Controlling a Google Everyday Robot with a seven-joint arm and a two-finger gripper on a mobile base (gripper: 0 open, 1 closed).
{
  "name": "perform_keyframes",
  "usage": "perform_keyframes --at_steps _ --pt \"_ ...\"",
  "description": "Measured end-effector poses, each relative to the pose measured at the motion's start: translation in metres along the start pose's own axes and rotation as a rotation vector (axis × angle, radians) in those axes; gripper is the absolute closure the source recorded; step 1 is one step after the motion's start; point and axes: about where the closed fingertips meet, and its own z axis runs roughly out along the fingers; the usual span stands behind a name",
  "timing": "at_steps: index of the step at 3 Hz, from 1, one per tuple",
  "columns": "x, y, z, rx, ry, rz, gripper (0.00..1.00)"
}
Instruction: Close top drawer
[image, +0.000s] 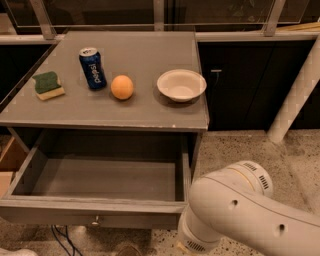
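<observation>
The top drawer (95, 212) of the grey cabinet stands pulled far out toward me, and its inside is bare. Its front has a small round metal knob (95, 219) at the centre. My white arm (240, 215) fills the lower right of the view, just right of the drawer's front corner. The gripper is out of view, below the frame edge.
On the cabinet top (150, 110) sit a green and yellow sponge (48, 85), a blue Pepsi can (93, 68), an orange (122, 87) and a white bowl (181, 85). A white post (295, 100) stands at the right. Cables (60, 237) lie on the floor under the drawer.
</observation>
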Motion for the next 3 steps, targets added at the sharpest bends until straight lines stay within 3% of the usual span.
perform_keyframes --at_steps 3 --pt "-0.032 -0.042 0.031 0.048 -0.016 0.012 1.0"
